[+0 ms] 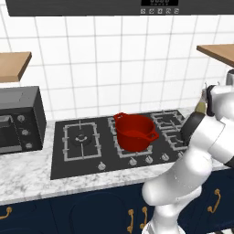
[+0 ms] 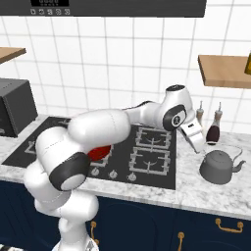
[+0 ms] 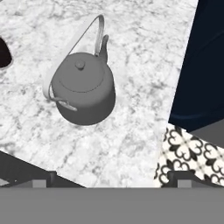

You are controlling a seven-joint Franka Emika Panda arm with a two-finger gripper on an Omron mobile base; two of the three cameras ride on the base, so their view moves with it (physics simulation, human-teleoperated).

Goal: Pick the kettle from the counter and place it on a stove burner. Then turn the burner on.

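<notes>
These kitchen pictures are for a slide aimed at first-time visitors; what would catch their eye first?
Probably the red pot, sitting on the middle grate of the black cooktop. Next the bulky white arm, stretched rightward over the marbled counter, its gripper hanging just above and left of the grey kettle, which stands upright near two bottles.

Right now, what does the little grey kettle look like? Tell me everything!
The kettle is small, squat and round, dull grey metal. It has a lid with a knob, a short spout and a thin pale looping handle. It stands upright on the marbled counter, right of the cooktop, below the gripper, which isn't touching it.
</notes>
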